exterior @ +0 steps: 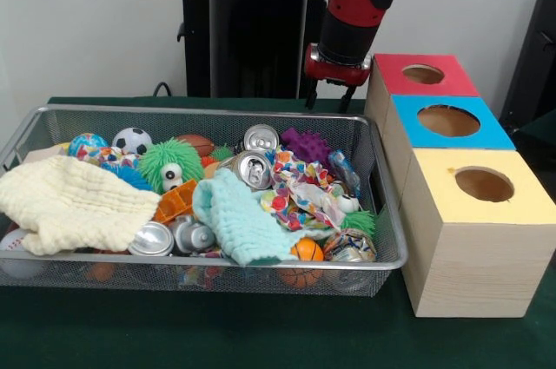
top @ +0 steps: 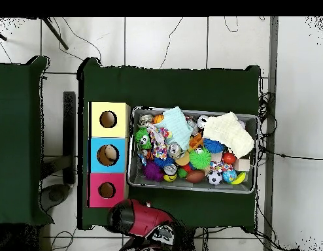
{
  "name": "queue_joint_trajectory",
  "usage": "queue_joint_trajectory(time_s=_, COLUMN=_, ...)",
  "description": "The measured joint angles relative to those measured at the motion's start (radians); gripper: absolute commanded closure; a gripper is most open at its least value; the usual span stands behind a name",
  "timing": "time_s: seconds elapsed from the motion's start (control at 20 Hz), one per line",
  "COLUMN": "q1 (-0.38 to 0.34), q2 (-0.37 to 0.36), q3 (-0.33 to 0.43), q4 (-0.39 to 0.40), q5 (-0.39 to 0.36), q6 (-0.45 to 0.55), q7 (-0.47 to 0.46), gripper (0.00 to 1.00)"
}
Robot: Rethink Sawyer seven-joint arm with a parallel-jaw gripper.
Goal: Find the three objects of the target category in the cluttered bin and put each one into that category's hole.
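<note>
red and black arm's gripper (exterior: 327, 102) hangs above the far rim of the silver wire mesh bin (exterior: 382, 213), nothing between its two short dark prongs, which stand wide apart. just below and toward the viewer lie silver drink cans (exterior: 254, 168), a purple spiky ball (exterior: 306, 144), a green fuzzy ball with eyes (exterior: 168, 163), a pale yellow cloth (exterior: 69, 204) and a mint green cloth (exterior: 239, 221). beside the bin stand three wooden boxes with round holes: red-topped box (exterior: 443, 82), blue-topped box (exterior: 486, 130), yellow-topped box (exterior: 530, 204).
</note>
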Motion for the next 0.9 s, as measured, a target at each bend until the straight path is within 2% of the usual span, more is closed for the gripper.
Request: queue_joint_trajectory(time_s=0.9, q1=-0.031, q2=0.000, q3=0.000, q4=0.000, q5=0.000, q6=0.000, q7=0.000, gripper=0.00)
